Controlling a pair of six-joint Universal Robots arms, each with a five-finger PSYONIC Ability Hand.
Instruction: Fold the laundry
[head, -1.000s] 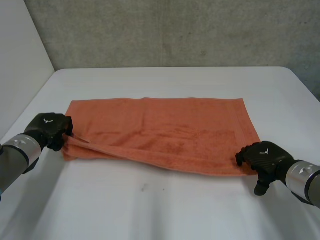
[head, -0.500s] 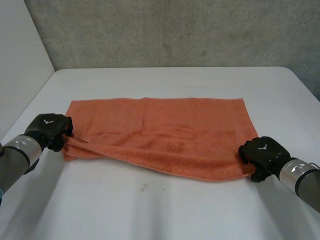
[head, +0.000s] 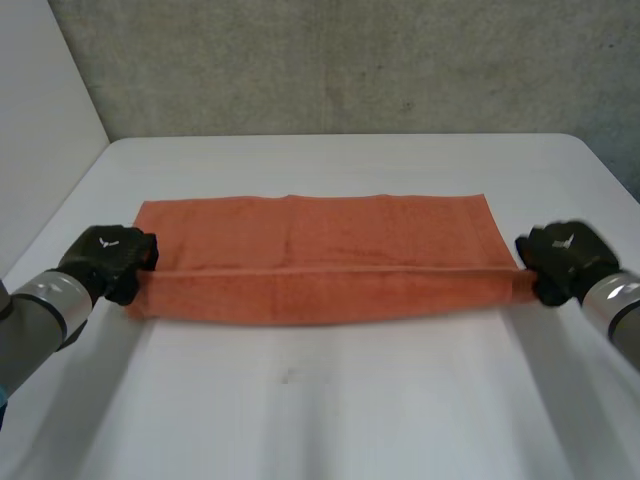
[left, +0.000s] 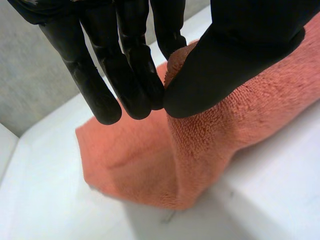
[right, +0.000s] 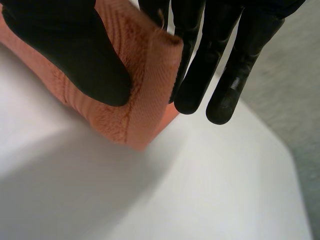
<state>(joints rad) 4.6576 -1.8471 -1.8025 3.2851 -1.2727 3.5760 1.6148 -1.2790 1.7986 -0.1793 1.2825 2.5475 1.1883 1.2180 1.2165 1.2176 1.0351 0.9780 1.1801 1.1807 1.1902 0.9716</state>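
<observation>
An orange towel (head: 320, 255) lies across the white table (head: 330, 400), its near edge lifted and stretched taut between my two hands. My left hand (head: 108, 262) holds the near left corner; its own view shows the towel (left: 210, 130) pinched between thumb (left: 235, 55) and fingers (left: 135, 75). My right hand (head: 565, 260) holds the near right corner, and there the towel (right: 135, 95) is pinched between thumb (right: 75, 50) and fingers (right: 200, 65). The far half rests flat on the table.
A grey concrete wall (head: 350, 60) runs behind the table. A white panel (head: 40, 130) stands at the left. Bare tabletop lies in front of the towel and beyond its far edge.
My right hand closed on the towel's near right corner and lifted it up and to the right. The slack near edge is now pulled straight. My left hand kept its hold.
</observation>
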